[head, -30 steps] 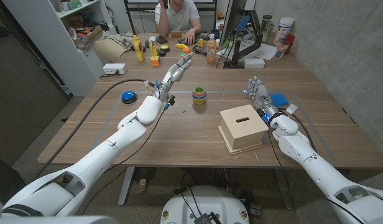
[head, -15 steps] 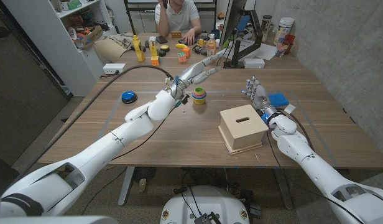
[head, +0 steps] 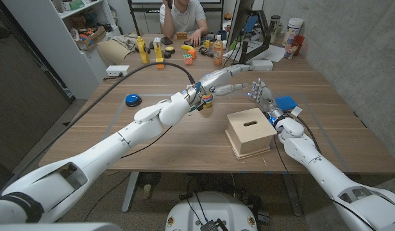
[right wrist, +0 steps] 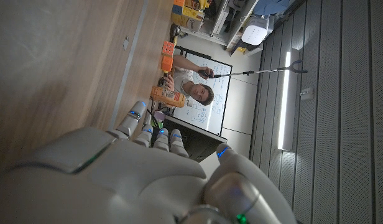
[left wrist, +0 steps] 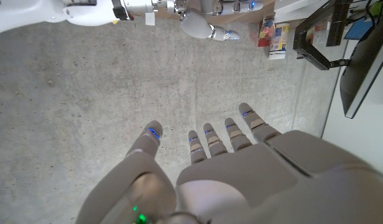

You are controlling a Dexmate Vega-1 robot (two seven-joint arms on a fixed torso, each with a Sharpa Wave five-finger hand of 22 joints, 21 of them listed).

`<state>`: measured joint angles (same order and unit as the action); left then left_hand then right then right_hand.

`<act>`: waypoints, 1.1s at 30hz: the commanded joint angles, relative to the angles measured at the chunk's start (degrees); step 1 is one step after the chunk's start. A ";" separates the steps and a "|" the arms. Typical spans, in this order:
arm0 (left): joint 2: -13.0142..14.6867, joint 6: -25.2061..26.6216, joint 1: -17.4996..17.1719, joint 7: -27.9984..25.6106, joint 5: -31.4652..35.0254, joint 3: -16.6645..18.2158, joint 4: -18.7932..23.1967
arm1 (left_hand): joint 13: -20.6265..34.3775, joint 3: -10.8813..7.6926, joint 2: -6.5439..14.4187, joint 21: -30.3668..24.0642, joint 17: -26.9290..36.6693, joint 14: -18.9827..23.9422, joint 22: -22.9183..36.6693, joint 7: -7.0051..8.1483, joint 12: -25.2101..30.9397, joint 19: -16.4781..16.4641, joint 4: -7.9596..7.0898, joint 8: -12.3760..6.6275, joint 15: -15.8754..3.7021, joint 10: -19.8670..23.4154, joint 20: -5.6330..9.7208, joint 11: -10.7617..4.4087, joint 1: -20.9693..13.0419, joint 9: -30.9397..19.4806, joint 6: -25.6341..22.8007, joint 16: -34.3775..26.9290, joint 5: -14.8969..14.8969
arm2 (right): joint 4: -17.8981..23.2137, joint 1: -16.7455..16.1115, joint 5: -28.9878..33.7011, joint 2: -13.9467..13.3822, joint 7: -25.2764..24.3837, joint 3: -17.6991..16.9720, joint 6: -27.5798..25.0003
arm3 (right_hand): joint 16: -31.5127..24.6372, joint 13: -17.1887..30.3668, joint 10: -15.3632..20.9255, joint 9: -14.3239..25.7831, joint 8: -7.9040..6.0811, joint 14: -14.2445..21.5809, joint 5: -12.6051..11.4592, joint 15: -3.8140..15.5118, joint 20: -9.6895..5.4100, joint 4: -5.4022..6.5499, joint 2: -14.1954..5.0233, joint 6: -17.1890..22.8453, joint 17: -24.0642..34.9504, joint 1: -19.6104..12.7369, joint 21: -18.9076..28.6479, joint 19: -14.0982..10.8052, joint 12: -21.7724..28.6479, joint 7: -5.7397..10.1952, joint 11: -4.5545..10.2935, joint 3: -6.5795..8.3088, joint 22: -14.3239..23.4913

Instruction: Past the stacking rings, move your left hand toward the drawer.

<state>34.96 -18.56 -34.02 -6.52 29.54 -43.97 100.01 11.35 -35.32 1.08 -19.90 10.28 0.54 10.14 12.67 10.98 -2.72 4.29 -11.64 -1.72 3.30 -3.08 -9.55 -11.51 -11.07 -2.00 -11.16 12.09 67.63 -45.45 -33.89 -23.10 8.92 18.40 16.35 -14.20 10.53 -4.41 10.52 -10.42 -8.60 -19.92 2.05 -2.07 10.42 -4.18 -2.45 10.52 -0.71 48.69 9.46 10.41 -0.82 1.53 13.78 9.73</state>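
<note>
Both hands empty, fingers apart: left hand (above the table) beyond stacking rings.

light: even, bright overhead | shadows: soft | blur: none | edges: slightly bowed

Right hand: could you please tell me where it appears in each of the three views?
Head view: the right hand is right of centre, fingers up.
Left wrist view: the right hand is near the top edge, beyond the left hand.
Right wrist view: the right hand is across the lower part.
Landmark: the person in the head and right wrist views.
</note>
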 commanded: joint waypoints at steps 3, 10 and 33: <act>-0.65 -3.32 1.72 4.25 4.67 -3.83 -0.64 | 0.28 0.06 -0.03 0.37 0.35 -0.96 0.18 0.11 -0.40 0.38 0.56 0.08 -1.29 -1.00 -0.02 -0.35 -0.69 -0.36 0.64 0.01 0.36 | -0.93 0.52 0.25 0.36 0.29 -0.05 0.11 | -0.13 0.13 -0.13 0.20 -0.48 -0.28 -0.30 3.32 -6.84 -0.05 -5.11 -0.21 0.31 -0.21 -0.33 -0.22 0.31 -0.09 -0.19 -0.26 0.25; -1.00 -3.81 1.83 6.40 5.02 -4.92 -1.05 | 0.36 0.49 -0.16 0.84 0.50 -1.77 0.23 0.11 -0.48 0.81 0.54 0.14 -1.13 -1.80 -0.33 -0.19 -0.36 -0.43 1.13 0.05 0.31 | -0.91 0.36 0.28 0.44 0.24 -0.09 0.20 | -0.11 0.13 -0.17 0.19 -0.47 -0.30 -0.31 3.31 -6.77 -0.06 -5.11 -0.21 0.30 -0.22 -0.45 -0.23 0.29 -0.12 -0.18 -0.29 0.25; -0.48 -0.74 2.12 12.12 7.80 -7.73 -1.97 | 0.51 1.32 -0.18 1.71 0.69 -2.54 0.32 0.12 -0.14 0.99 0.52 -0.09 -0.77 -2.40 -2.68 -0.07 0.28 -0.66 1.61 -0.27 0.35 | -1.27 0.36 0.16 0.47 0.40 -0.22 0.23 | -0.06 0.12 -0.20 0.19 -0.45 -0.25 -0.35 3.40 -6.52 -0.08 -5.12 -0.25 0.28 -0.26 -0.83 -0.36 0.26 -0.04 0.04 -0.39 0.25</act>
<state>34.20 -20.66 -32.20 2.96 36.01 -50.30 98.42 11.61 -34.33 1.07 -18.39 10.81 -1.64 10.27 12.60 10.58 -1.83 4.77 -11.68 -1.86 1.16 -5.49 -9.42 -11.51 -11.61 -0.51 -11.16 12.08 66.84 -45.19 -33.66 -22.77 9.15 18.25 16.48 -14.20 10.53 -4.41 10.52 -10.42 -8.60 -19.92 2.05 -1.85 10.19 -4.17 -2.45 10.52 -0.71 47.88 9.25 10.41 -0.82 1.53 13.54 9.72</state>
